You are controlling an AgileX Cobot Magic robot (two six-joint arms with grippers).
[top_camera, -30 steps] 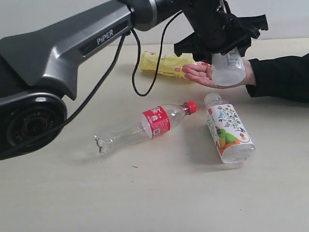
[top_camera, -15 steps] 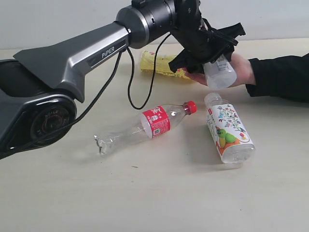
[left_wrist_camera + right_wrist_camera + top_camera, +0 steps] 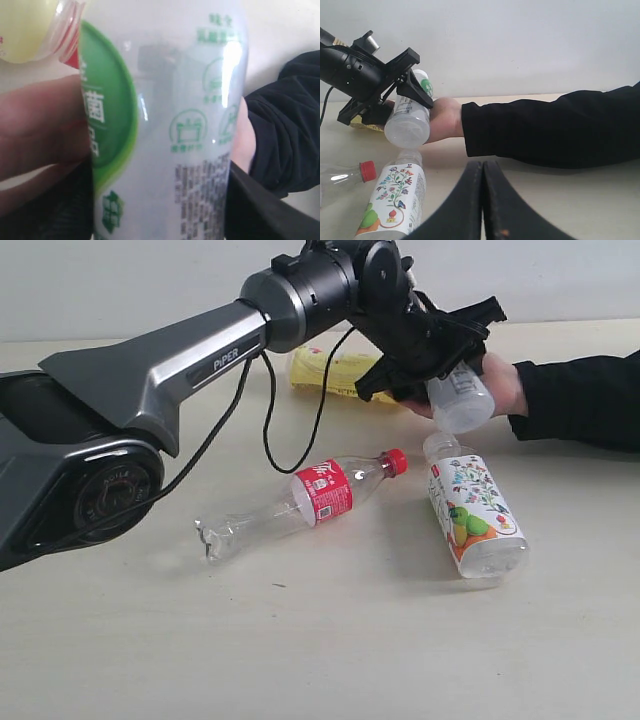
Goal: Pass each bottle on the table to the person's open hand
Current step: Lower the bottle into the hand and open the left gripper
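My left gripper (image 3: 438, 352) is shut on the green-label bottle (image 3: 460, 400), black fingers (image 3: 252, 210) pressing both its sides. The bottle (image 3: 170, 140) lies tilted in the person's open hand (image 3: 503, 380), whose fingers (image 3: 40, 125) lie against one side of it. On the table (image 3: 330, 640) lie the red-label bottle (image 3: 320, 492), the floral-label bottle (image 3: 470, 510) and, behind my arm, the yellow bottle (image 3: 340, 372). My right gripper (image 3: 482, 167) is shut and empty, high over the table near the black sleeve (image 3: 550, 127).
My left arm (image 3: 190, 350) stretches across the left and middle of the table, with its cable (image 3: 275, 410) hanging in a loop above the red-label bottle. The person's black-sleeved forearm (image 3: 585, 400) lies along the right side.
My left gripper has swung lower and tilted, bringing the green-label bottle down into the palm. The hand has closed a little round it. The other bottles have not moved.
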